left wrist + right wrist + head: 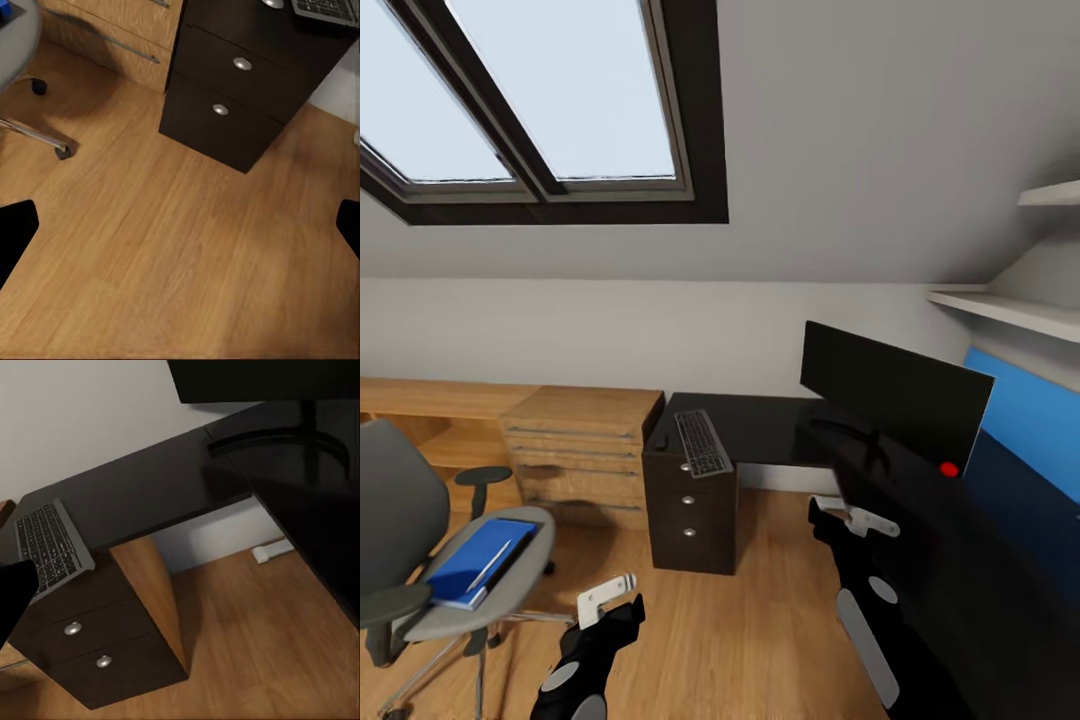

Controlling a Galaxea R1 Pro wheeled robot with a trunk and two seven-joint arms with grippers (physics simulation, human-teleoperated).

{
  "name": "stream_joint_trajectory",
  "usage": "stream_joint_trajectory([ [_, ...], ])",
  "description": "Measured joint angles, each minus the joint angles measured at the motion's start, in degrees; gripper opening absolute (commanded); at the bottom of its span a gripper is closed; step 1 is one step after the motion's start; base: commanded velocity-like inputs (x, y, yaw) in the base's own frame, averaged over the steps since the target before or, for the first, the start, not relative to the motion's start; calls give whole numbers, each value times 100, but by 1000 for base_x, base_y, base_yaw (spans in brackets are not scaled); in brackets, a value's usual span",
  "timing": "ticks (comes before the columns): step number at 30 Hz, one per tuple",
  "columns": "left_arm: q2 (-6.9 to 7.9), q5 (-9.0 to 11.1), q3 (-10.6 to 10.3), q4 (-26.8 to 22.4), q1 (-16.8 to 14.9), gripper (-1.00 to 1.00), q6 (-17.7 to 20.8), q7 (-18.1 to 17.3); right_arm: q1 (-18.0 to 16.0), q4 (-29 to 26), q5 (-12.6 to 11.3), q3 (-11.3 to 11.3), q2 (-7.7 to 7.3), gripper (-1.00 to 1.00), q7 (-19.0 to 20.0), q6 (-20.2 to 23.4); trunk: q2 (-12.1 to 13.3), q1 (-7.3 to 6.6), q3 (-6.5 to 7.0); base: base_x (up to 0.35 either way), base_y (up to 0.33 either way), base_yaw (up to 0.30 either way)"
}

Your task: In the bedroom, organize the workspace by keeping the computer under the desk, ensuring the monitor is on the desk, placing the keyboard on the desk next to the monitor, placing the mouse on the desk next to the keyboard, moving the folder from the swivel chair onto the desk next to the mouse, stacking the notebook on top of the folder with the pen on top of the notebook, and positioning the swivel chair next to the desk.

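Note:
The glossy black desk [770, 425] stands ahead with the monitor [895, 398] on its right wing. The keyboard [702, 442] lies over the black drawer unit [690, 515] and also appears in the right wrist view as keyboard [49, 547]. A small dark lump [659, 440] left of it may be the mouse. At the left, the swivel chair [400, 520] carries the blue folder [480, 560] with the thin white pen [495, 565] on it. The computer and notebook are out of view. My left gripper [610, 610] hangs open over bare floor. My right gripper [830, 520] is open beside the desk.
A light wooden drawer chest [582, 450] stands against the black drawer unit's left side. Wood floor [760, 640] lies open between chair and desk. White shelves [1010, 310] and a blue wall panel [1030, 420] are at the right. A small red dot [948, 468] sits by the monitor.

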Motion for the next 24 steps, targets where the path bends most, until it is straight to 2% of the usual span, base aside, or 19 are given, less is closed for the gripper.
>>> stream_joint_trajectory([
  [5, -1, 0, -125, 2, 1, 100, 0, 8, 4, 23, 13, -6, -5, 100, 3, -3, 0, 0, 0, -228, -267, -119],
  [13, -1, 0, -149, 2, 2, 100, 0, 11, 3, 32, 2, -7, -2, 100, -4, -4, 0, 0, -13, -214, -284, -228],
  [24, -5, 0, -164, 1, 4, 100, 0, 12, -1, 35, 7, -6, -2, 100, 4, -4, 0, 0, -19, -207, -288, -32],
])
